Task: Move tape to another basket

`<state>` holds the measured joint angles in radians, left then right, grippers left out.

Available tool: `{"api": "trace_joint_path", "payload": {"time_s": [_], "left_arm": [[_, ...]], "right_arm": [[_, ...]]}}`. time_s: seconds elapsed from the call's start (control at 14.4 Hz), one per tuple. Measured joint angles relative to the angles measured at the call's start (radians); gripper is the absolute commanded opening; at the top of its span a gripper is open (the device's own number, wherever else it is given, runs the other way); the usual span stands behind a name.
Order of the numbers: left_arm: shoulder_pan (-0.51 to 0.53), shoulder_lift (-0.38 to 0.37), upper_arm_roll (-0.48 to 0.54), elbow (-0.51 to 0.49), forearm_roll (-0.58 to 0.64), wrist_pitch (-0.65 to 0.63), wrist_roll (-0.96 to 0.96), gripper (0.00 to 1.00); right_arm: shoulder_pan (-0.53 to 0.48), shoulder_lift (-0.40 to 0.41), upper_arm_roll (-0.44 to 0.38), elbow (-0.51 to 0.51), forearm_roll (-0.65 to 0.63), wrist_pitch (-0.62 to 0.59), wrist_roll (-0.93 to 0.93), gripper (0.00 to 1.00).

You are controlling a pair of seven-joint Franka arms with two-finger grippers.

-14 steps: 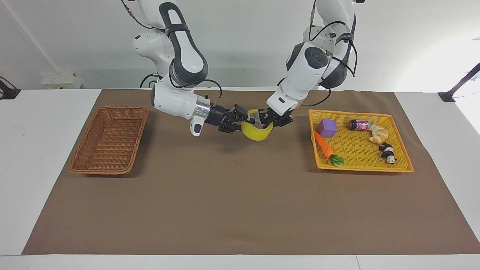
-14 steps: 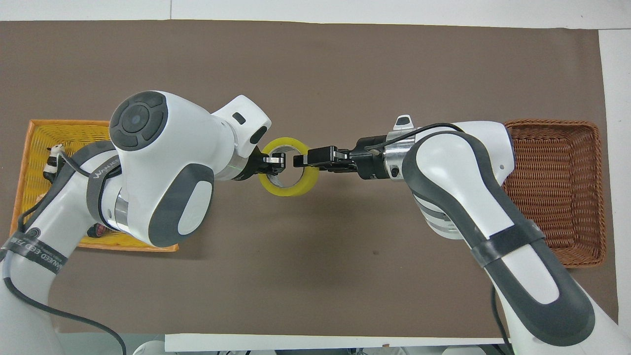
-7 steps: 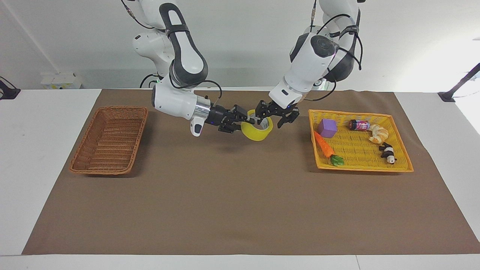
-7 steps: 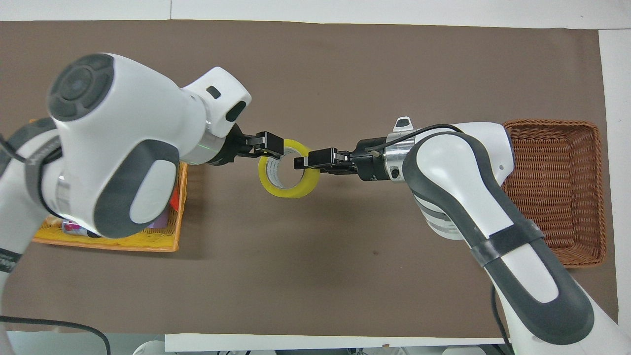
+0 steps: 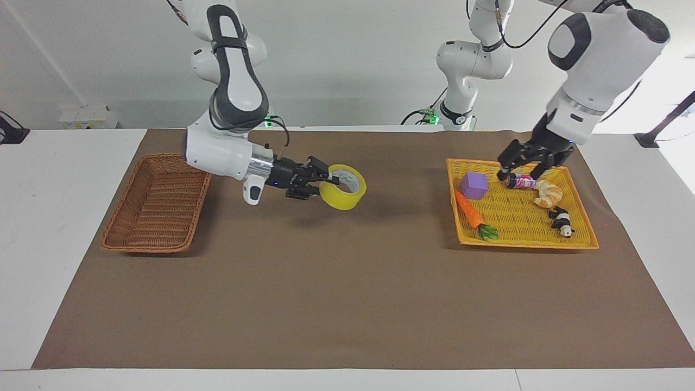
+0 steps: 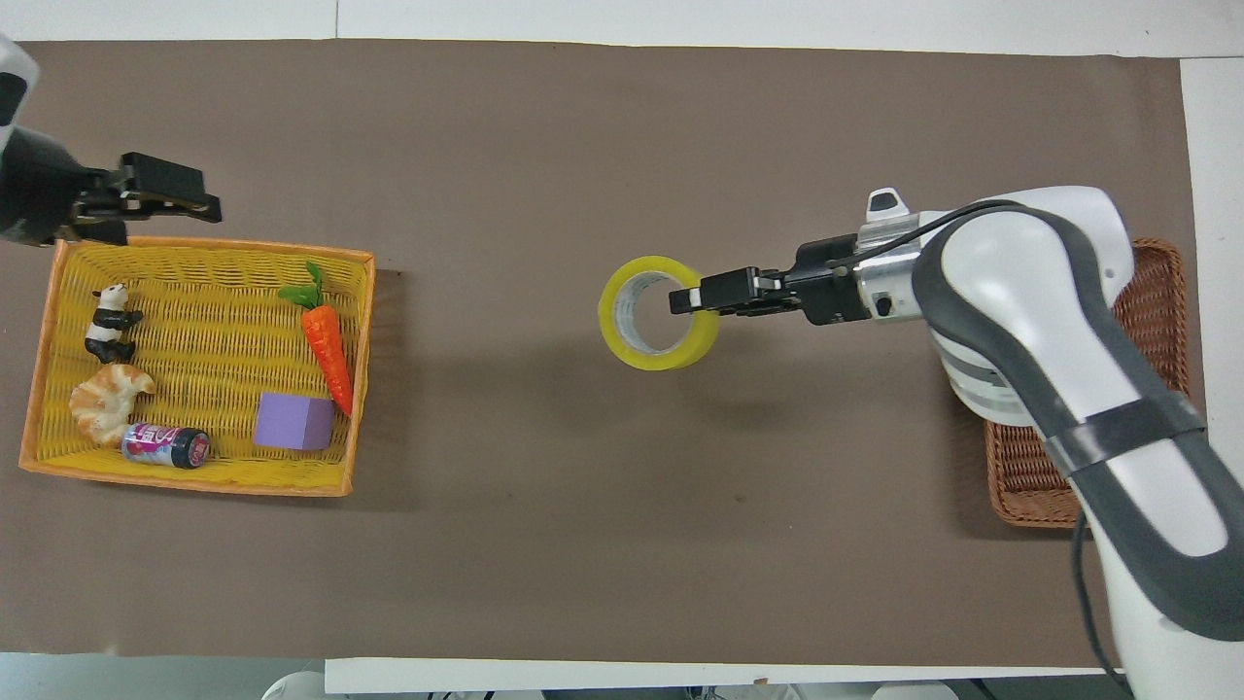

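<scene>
Fingers of my right gripper (image 5: pixel 321 183) are clamped on the tape (image 5: pixel 342 187), mid-frame, airborne; the basket (image 5: pixel 157 202) sits left. My left gripper's (image 5: pixel 520 165) fingers are spread, empty, upper right, waiting.

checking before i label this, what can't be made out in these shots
- Overhead view: much of the basket is hidden under the right arm.
- Overhead view: the left gripper is cut off by the edge beside the tray.
- Facing view: the right gripper covers part of the tape.
</scene>
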<state>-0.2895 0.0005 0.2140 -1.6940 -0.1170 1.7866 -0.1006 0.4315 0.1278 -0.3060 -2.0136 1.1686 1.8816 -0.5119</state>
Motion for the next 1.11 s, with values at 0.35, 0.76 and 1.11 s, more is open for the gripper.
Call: {"api": "trace_joint_path", "payload": {"time_s": [0.35, 0.76, 1.11], "left_arm": [[0.132, 0.001, -0.001, -0.010, 0.032, -0.003, 0.108, 1.00], [0.153, 0.000, -0.004, -0.011, 0.073, -0.002, 0.116, 1.00], [0.161, 0.000, -0.005, 0.026, 0.148, -0.009, 0.104, 1.00]], "right_arm": [[-0.331, -0.010, -0.009, 0.020, -0.156, -0.258, -0.153, 0.00], [-0.708, -0.009, -0.013, 0.101, -0.402, -0.461, -0.235, 0.00], [-0.791, 0.068, -0.012, 0.141, -0.502, -0.467, -0.344, 0.00]]}}
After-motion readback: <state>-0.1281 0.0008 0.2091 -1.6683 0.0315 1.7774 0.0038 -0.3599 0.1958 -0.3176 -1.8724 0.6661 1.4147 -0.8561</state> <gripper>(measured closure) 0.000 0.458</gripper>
